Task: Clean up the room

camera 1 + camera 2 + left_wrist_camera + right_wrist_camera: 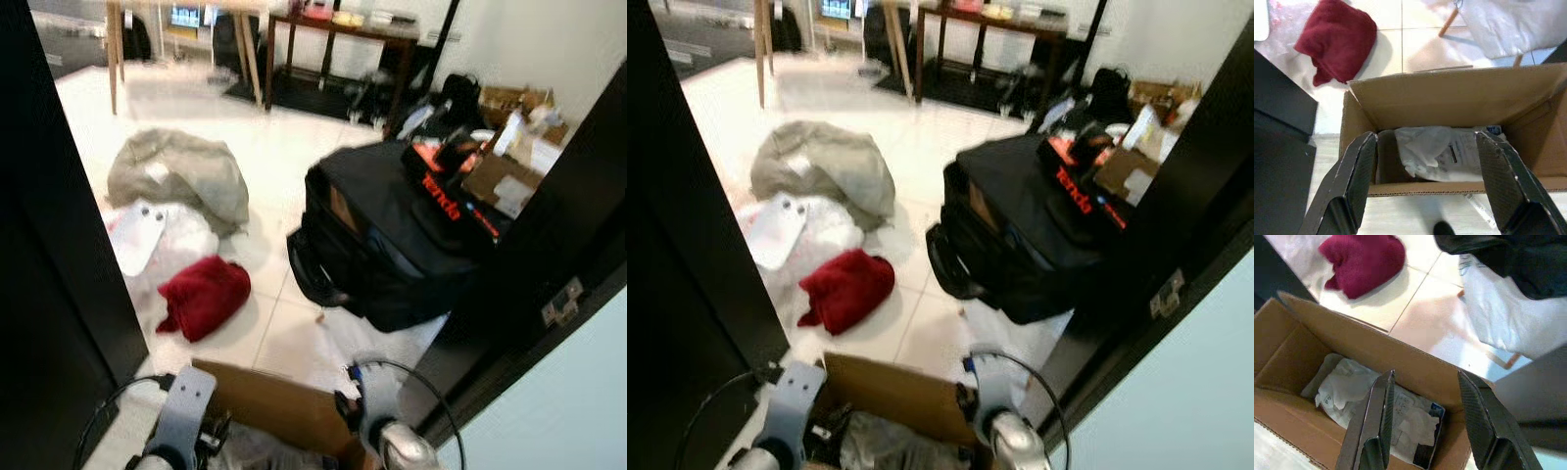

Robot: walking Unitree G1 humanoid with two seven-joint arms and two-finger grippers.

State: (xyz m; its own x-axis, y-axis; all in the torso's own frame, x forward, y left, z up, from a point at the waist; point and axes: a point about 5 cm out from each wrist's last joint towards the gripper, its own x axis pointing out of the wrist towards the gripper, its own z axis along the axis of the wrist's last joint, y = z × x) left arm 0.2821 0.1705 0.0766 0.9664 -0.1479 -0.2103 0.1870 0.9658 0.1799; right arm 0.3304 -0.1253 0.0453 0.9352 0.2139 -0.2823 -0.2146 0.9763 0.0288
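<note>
Red cloth [204, 295]: lying crumpled on the white tile floor [284, 343], just beyond the far wall of the cardboard box [1459, 103], beside a sheet of clear plastic wrap [171, 240].
Handling: likely light, soft and limp; no stiff edge, so probably sags and trails when lifted; not fragile, not slippery.
Where to grip: best pinched at the thick bunched middle, gathering several folds rather than a loose corner.
Long axis: roughly from the near-left tail to the fuller far-right end, as seen from the head; tail end pointing toward the box.
Left claw [1425, 181]: wide apart, empty, hanging over the open box.
Right claw [1425, 423]: wide apart, empty, over the same box.
Box contents: crumpled white wrapper [1442, 152] at the bottom.
</note>
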